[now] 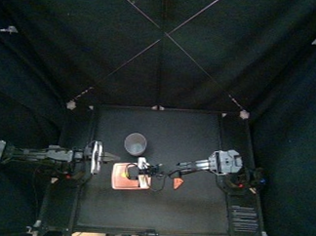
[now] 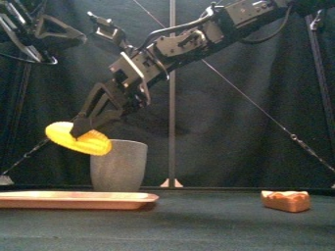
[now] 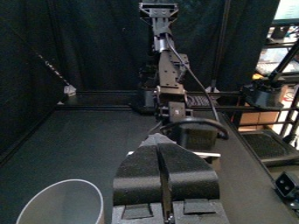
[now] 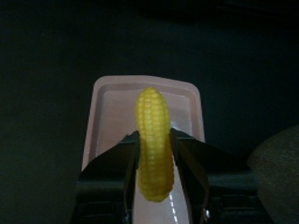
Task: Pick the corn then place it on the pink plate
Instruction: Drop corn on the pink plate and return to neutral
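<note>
A yellow corn cob (image 2: 72, 140) hangs in the air above the flat pink plate (image 2: 53, 199), with my right gripper (image 2: 92, 132) shut on it. In the right wrist view the corn (image 4: 152, 114) sits lengthwise between the jaws of the right gripper (image 4: 153, 138), over the middle of the plate (image 4: 111, 105). From the top, the right gripper (image 1: 143, 171) has reached past the table's middle over the plate (image 1: 120, 180). My left gripper (image 3: 163, 147) rests shut and empty at the table's left (image 1: 97, 157).
A tall grey speckled cup (image 2: 118, 165) stands just behind the plate, close to the held corn, and also shows from above as the cup (image 1: 137, 143). A small orange-brown toy (image 2: 285, 201) lies on the table to the right of the plate.
</note>
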